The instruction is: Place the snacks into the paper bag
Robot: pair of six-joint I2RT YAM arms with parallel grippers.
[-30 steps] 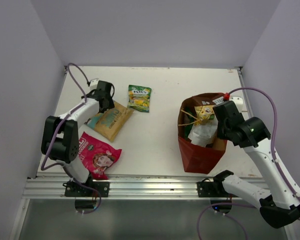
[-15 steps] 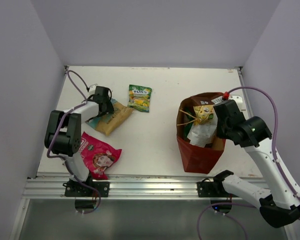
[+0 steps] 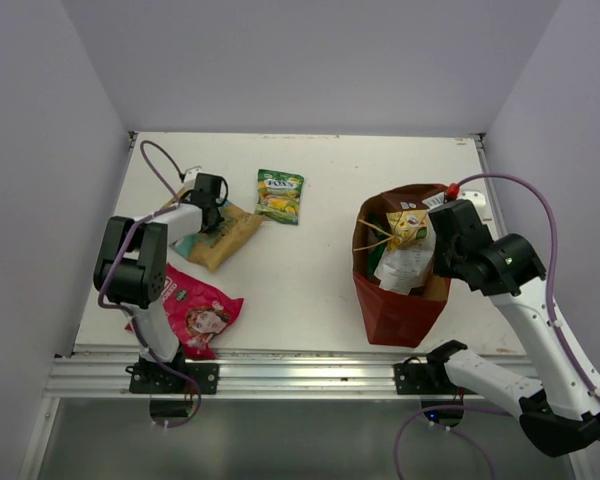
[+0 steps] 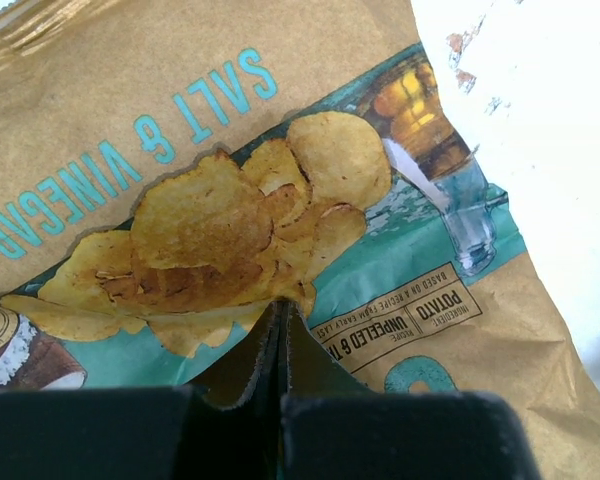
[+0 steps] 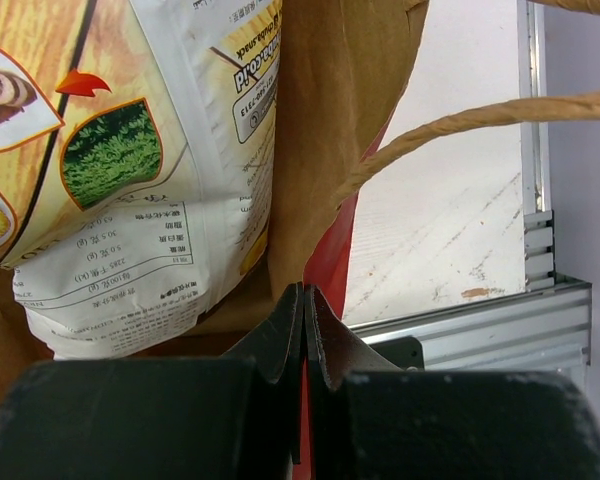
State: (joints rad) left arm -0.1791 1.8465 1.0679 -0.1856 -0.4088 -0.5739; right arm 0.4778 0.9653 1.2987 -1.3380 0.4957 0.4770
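The tan-and-teal snack packet (image 3: pixel 225 240) (image 4: pixel 230 200) lies flat at the left. My left gripper (image 3: pixel 213 212) (image 4: pixel 280 305) is down on the middle of its face and shut, pinching the foil. The pink-red packet (image 3: pixel 198 312) lies near the front left, and the small green-yellow packet (image 3: pixel 279 195) lies further back. The reddish-brown paper bag (image 3: pixel 395 305) stands open at the right with a white-and-brown packet (image 3: pixel 405 262) (image 5: pixel 150 220) inside. My right gripper (image 3: pixel 440 258) (image 5: pixel 303 292) is shut on the bag's right wall (image 5: pixel 330 120).
A twisted bag handle (image 5: pixel 460 120) arches over the right side. The aluminium rail (image 3: pixel 300 375) runs along the table's near edge. Grey walls close in on the left, back and right. White table (image 3: pixel 320 260) lies between the packets and the bag.
My left gripper has come down onto the tan-and-teal packet and gone from open to shut. The right gripper and the bag have stayed in place.
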